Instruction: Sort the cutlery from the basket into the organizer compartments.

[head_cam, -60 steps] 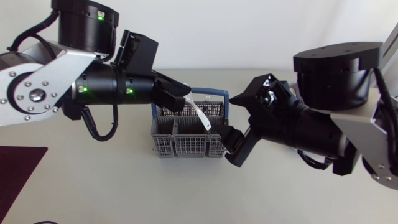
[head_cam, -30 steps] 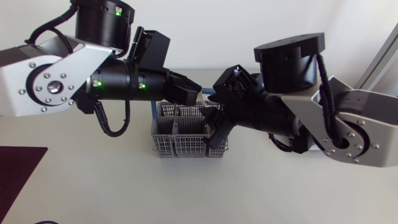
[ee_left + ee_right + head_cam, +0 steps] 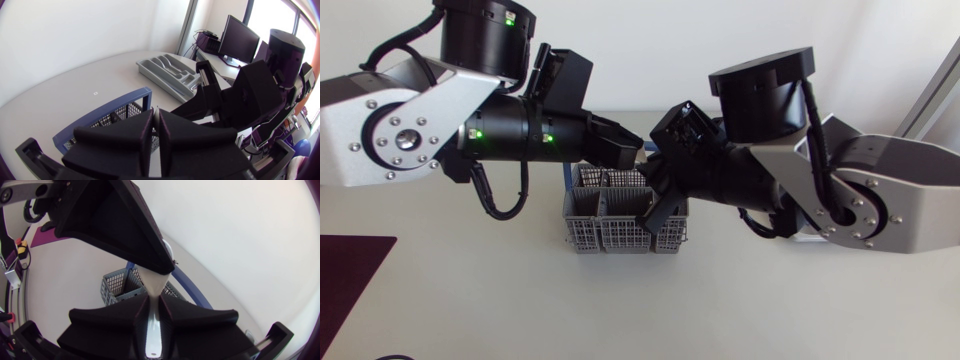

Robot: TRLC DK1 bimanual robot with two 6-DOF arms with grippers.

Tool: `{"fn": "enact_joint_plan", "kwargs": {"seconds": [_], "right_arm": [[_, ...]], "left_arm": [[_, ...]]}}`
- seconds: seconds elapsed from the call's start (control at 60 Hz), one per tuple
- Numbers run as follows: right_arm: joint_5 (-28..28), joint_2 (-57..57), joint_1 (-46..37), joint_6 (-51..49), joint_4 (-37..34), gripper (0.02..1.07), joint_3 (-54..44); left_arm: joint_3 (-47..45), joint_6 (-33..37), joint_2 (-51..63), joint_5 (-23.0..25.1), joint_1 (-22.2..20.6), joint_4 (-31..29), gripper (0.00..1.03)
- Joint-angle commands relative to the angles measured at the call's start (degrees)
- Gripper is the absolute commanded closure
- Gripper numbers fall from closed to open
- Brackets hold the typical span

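Note:
A white plastic utensil (image 3: pixel 154 330) lies between the fingers of my right gripper (image 3: pixel 154 314), which is shut on its handle. Its other end runs up into the wedge fingers (image 3: pixel 125 230) of my left gripper, which is shut on it too. In the head view my left gripper (image 3: pixel 632 150) and right gripper (image 3: pixel 660 205) meet just above the grey basket (image 3: pixel 605 232), and the utensil is hidden between them. The left wrist view has my left gripper (image 3: pixel 156 129) with its jaws pressed together and the basket's blue handle (image 3: pixel 107 107) below. The grey organizer (image 3: pixel 165 72) lies further along the table.
A dark purple mat (image 3: pixel 350 275) lies at the table's front left corner. My right arm (image 3: pixel 840 190) covers the table to the right of the basket. The basket (image 3: pixel 120 287) has several compartments with mesh walls.
My right gripper swung left to meet the left gripper over the basket and closed on the white utensil. The left arm moved a little to the right, still holding the utensil.

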Motion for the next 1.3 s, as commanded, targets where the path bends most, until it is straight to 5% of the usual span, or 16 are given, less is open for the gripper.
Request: {"fn": "enact_joint_plan", "kwargs": {"seconds": [0.0,0.067,0.167,0.233,0.35,0.617,0.85,1.033,1.283], "right_arm": [[-1.34,0.61,0.99,0.57,-1.42,1.01,0.68],[-2.22,0.43,0.99,0.57,-2.03,1.01,0.50],[-3.80,-0.62,0.81,0.48,-3.18,1.01,-0.11],[-5.12,-1.50,0.55,0.48,-4.32,1.01,-0.90],[-7.94,-4.05,-0.86,0.04,-6.16,1.01,-2.92],[-15.76,-14.68,-10.35,-4.62,-13.37,1.02,-9.34],[-31.75,-18.73,-34.08,-20.00,-24.27,1.01,-10.66],[-38.43,-13.01,-50.08,-34.50,-29.19,1.01,-9.43],[-40.45,-0.01,-64.40,-51.81,-30.69,1.01,-4.68]], "left_arm": [[0.78,-1.26,0.22,0.56,-0.13,0.71,1.00],[0.87,-1.35,-0.13,0.56,0.04,0.80,0.93],[1.74,-1.43,-1.01,0.56,0.66,0.97,0.63],[3.41,-1.43,-2.41,0.47,1.54,0.89,0.34],[5.88,-1.43,-3.64,-0.15,3.30,0.80,0.17],[10.27,0.94,-5.93,-0.67,12.00,-2.28,0.14],[7.11,7.80,-9.53,-2.08,18.50,-5.71,0.14],[3.94,10.87,-11.29,-3.13,21.58,-8.43,0.14],[-0.01,15.71,-11.99,-5.07,22.72,-10.72,0.14]]}}
